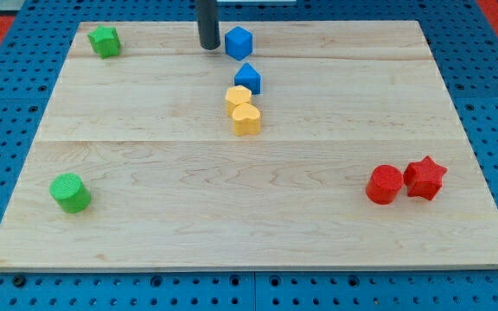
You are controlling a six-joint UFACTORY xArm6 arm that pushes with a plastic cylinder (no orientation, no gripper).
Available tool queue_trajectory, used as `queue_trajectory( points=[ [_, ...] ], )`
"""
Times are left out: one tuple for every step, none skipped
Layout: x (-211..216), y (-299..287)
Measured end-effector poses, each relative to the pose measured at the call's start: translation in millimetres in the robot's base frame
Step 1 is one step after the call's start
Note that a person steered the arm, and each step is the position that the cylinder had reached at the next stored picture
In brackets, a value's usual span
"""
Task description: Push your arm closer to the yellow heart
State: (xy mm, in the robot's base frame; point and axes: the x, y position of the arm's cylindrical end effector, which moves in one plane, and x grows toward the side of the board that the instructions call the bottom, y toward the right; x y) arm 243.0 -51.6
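Yellow heart [246, 119] orientation unclear; my tip [207, 46] at or just above the board, touching no block; no gripper.

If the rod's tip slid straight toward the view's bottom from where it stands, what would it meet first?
Probably nothing: my tip stands left of the blue blocks and the yellow heart, so a straight line down the wooden board looks free, though depth is uncertain.

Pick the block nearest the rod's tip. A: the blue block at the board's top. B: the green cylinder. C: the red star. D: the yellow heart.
A: my tip stands just to the view's left of the blue block at the board's top, while the yellow heart lies further down.
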Motion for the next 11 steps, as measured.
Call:
queue_trajectory(
  points=[
    [0, 43],
    [1, 53],
    [1, 16],
    [2, -7],
    [28, -11],
    [59, -14],
    [88, -16],
    [106, -23],
    [107, -32],
    [117, -36],
    [148, -34]
  ],
)
